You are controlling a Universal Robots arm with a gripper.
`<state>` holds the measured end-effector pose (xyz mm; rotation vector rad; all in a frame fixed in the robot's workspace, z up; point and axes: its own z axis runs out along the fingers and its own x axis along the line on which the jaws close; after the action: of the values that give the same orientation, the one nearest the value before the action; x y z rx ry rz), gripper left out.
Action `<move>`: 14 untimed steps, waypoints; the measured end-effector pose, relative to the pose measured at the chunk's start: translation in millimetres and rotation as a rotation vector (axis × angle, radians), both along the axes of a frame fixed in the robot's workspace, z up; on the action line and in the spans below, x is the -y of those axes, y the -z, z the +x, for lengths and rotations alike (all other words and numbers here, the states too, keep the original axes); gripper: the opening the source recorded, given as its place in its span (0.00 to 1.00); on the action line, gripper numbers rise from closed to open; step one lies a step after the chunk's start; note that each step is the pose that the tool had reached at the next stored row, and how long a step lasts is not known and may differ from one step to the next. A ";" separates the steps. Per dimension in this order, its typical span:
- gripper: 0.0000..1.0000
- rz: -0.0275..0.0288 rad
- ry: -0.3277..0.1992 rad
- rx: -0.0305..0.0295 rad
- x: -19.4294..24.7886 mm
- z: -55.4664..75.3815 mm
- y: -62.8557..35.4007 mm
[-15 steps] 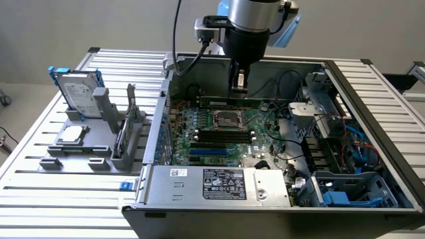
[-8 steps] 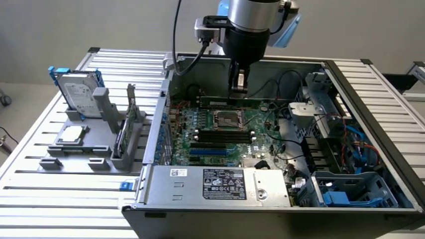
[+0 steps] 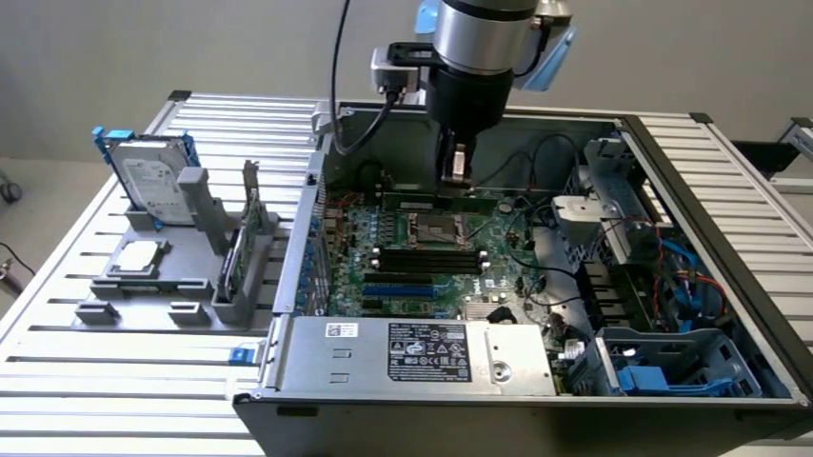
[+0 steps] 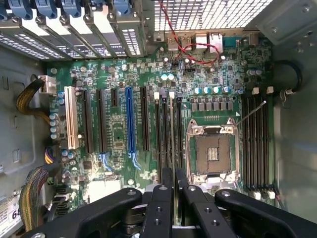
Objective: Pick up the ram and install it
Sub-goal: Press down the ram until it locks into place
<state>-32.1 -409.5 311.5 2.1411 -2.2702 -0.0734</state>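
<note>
The ram (image 3: pixel 439 202) is a long dark green stick held level inside the open computer case (image 3: pixel 295 238), just over the far part of the motherboard (image 3: pixel 381 248). My gripper (image 3: pixel 455 179) comes straight down onto its middle and is shut on it. In the wrist view the black fingers (image 4: pixel 163 198) stand close together, with the ram's thin edge (image 4: pixel 174 186) between them, lined up along the black memory slots (image 4: pixel 168 129) beside the empty processor socket (image 4: pixel 213 153). Whether the ram touches a slot I cannot tell.
A grey holder (image 3: pixel 190 276) on the slatted table at the exterior view's left carries a silver hard drive with blue rails (image 3: pixel 147 181) and a square silver chip (image 3: pixel 137 257). The power supply (image 3: pixel 420 352), loose cables (image 3: pixel 559 276) and a blue drive cage (image 3: pixel 648 376) crowd the case.
</note>
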 end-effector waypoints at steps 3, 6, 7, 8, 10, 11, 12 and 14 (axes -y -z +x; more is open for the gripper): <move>0.14 0.0001 0.000 0.0000 2.3 -1.0 5.4; 0.14 0.0001 -0.004 0.0020 3.2 -1.4 10.6; 0.14 0.0001 -0.006 0.0027 3.4 -1.6 12.1; 0.14 0.0001 -0.008 0.0035 3.6 -1.7 13.5; 0.14 0.0001 -0.013 0.0050 4.0 -2.0 16.6; 0.14 0.0001 -0.014 0.0056 4.3 -2.5 18.5; 0.14 0.0000 -0.015 0.0061 4.6 -2.8 20.3; 0.14 0.0001 -0.018 0.0074 5.2 -3.6 23.8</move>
<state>-35.6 -414.7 287.7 2.1651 -2.2546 -0.0655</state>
